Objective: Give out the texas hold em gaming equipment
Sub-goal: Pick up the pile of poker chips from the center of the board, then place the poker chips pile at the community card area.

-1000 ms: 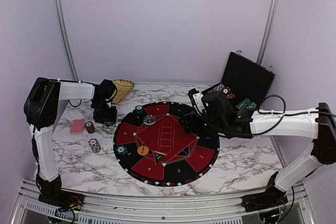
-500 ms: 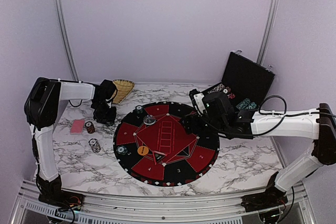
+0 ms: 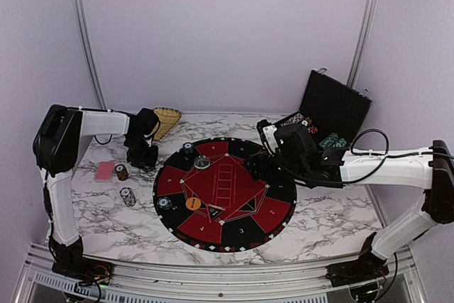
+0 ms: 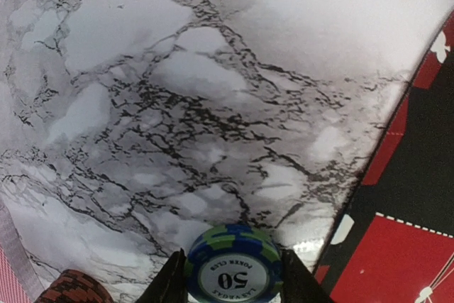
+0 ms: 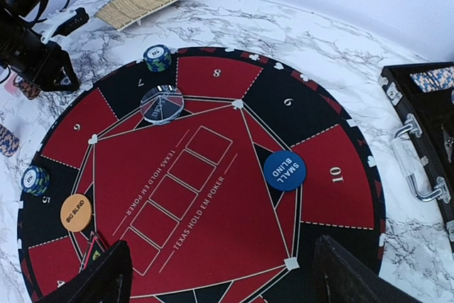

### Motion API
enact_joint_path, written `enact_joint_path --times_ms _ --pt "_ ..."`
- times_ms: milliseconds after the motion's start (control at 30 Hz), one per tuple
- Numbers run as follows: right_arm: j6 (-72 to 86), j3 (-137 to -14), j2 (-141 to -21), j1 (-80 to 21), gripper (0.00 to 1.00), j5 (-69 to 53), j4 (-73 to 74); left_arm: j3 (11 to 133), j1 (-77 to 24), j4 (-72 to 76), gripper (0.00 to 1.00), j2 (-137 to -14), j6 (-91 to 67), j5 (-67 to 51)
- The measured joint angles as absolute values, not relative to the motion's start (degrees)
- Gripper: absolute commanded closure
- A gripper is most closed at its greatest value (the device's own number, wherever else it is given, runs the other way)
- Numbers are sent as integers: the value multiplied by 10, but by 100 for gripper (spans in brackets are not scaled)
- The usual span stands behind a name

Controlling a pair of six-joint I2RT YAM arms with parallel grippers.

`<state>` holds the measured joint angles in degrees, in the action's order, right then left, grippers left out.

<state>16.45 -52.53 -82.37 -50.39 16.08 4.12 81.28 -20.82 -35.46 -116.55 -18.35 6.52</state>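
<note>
My left gripper [image 3: 142, 159] is shut on a blue-and-green "50" poker chip stack [image 4: 234, 246], low over the marble just off the mat's left edge. My right gripper [image 5: 227, 278] is open and empty above the mat's right half [image 3: 257, 168]. On the mat lie a blue small-blind disc [image 5: 284, 169], an orange big-blind disc [image 5: 76, 211], a clear disc [image 5: 162, 103] and two chip stacks [image 5: 157, 57] [image 5: 34, 179]. Two more chip stacks [image 3: 122, 172] [image 3: 128, 196] and pink-backed cards [image 3: 104, 171] sit on the table at left.
The round red-and-black mat [image 3: 245, 226] covers the table's middle. An open black case [image 3: 333, 108] with chips stands at the back right. A woven tray [image 3: 165, 120] lies at the back left, behind the left gripper.
The right gripper has edged slightly over the mat. The left gripper still holds the chip stack and has barely moved.
</note>
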Motion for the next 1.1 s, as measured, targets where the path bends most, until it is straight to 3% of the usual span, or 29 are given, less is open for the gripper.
enact_joint_path --times_ms 567,800,1100 --pt "180 -515 -811 -454 14 155 55 875 -347 -405 69 -1154 -208 64" --pt "192 -472 -782 -421 14 145 63 994 -425 -431 69 -1197 -223 64" --pt "200 -436 -745 -407 14 144 76 1161 -510 -479 68 -1338 -234 56"
